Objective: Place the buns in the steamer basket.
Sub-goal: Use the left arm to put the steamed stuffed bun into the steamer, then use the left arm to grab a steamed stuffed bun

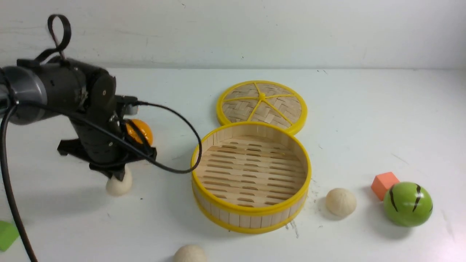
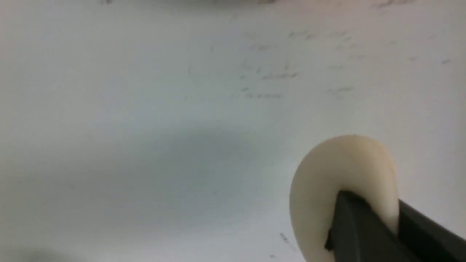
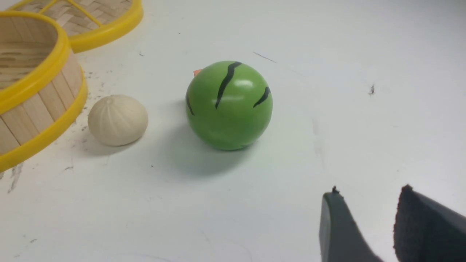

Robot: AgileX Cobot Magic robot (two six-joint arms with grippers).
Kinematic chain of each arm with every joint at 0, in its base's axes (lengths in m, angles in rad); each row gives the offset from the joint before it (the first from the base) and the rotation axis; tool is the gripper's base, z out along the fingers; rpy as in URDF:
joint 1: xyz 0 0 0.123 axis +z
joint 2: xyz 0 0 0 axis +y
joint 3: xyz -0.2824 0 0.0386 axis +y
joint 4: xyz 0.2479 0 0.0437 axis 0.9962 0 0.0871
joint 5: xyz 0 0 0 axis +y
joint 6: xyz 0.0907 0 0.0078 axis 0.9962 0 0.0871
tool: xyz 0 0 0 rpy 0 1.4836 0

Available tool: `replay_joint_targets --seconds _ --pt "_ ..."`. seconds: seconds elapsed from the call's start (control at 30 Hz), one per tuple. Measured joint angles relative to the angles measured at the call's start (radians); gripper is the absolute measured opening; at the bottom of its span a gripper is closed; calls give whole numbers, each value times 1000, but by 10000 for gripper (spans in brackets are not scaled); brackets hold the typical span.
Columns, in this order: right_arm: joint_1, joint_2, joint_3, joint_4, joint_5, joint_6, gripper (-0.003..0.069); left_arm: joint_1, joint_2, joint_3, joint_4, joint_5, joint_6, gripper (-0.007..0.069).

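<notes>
The steamer basket (image 1: 251,219) stands empty at the table's middle; its wall also shows in the right wrist view (image 3: 36,105). My left gripper (image 1: 117,177) is left of the basket, shut on a cream-white bun (image 1: 119,186) just above the table surface. In the left wrist view its fingers (image 2: 364,225) pinch that bun (image 2: 327,171). A second bun (image 1: 340,202) lies right of the basket and shows in the right wrist view (image 3: 117,119). A third bun (image 1: 189,254) lies at the front edge. My right gripper (image 3: 369,190) is open and empty above bare table, apart from the buns.
The woven lid (image 1: 262,102) lies flat behind the basket. An orange (image 1: 142,131) sits just behind my left gripper. A green striped ball (image 1: 407,203) and an orange-red cube (image 1: 384,183) sit at the right. A green block (image 1: 7,234) lies at the left edge.
</notes>
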Motion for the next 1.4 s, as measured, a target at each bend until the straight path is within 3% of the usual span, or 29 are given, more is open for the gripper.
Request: replay_joint_targets --seconds 0.33,0.57,0.7,0.87,1.03,1.2,1.4 --pt "0 0 0 0 0 0 239 -265 37 -375 -24 62 50 -1" --pt "0 0 0 0 0 0 239 -299 223 -441 -67 59 50 29" --pt "0 0 0 0 0 0 239 -299 290 -443 -69 61 50 108" --pt "0 0 0 0 0 0 239 -299 315 -447 -74 72 50 376" --pt "0 0 0 0 0 0 239 -299 284 -508 -82 181 17 558" --pt "0 0 0 0 0 0 239 -299 188 -573 -97 293 23 592" --pt "0 0 0 0 0 0 239 -299 -73 -444 -87 326 51 549"
